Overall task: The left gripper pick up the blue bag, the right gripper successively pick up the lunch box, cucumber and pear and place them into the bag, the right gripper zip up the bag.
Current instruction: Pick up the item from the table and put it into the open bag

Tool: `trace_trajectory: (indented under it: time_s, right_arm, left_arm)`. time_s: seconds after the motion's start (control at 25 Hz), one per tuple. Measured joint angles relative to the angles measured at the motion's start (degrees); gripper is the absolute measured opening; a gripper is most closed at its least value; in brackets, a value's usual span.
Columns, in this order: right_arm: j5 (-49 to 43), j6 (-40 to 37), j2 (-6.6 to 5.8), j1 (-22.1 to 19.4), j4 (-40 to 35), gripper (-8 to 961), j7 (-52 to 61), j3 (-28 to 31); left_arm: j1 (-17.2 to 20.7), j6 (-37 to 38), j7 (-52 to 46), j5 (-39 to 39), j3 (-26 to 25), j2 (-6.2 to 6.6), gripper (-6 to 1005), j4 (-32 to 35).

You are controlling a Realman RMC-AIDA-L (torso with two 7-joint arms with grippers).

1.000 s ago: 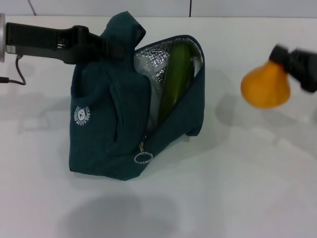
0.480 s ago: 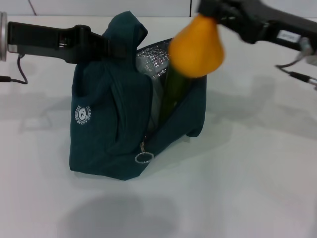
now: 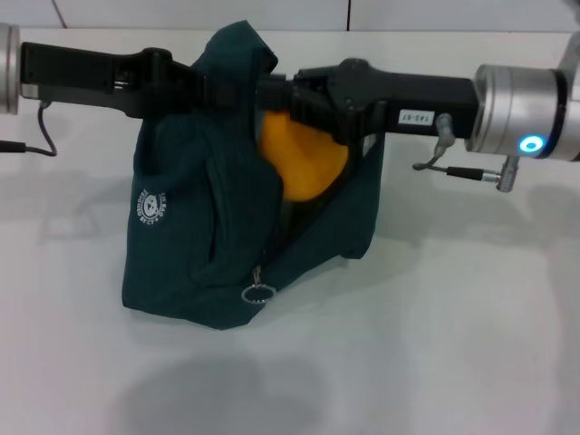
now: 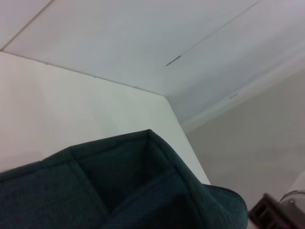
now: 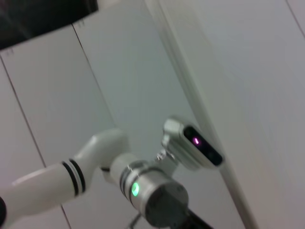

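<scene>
The left gripper [image 3: 210,88] holds up the top of the blue bag [image 3: 195,227] so its mouth stays open, while the right gripper [image 3: 292,107], closed on the pear [image 3: 304,161], lowers it into that mouth.

Bag [image 3: 195,227]: matt woven cloth, dark teal; metal ring zip pull [image 3: 258,294]
Pear [image 3: 304,163]: smooth skin, slight sheen
Left gripper [image 3: 204,91]: matt black plastic
Right gripper [image 3: 290,100]: matt black casing, brushed silver metal joint
Table [image 3: 453,344]: smooth, matt white
</scene>
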Motion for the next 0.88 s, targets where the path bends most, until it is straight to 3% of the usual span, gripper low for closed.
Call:
trace_trajectory:
  time_s: [0.56, 0.88]
  right_arm:
    - [4.0, 2.5, 0.00, -0.7, 0.5, 46, 0.3, -5.8]
    - [7.7, 1.9, -0.14, -4.4, -1.1, 48, 0.4, -5.8]
  left_arm:
    - [0.6, -0.1, 0.3, 0.4, -0.4, 0.32, 44, -0.6]
    - [0.6, -0.2, 0.3, 0.5, -0.3, 0.44, 44, -0.7]
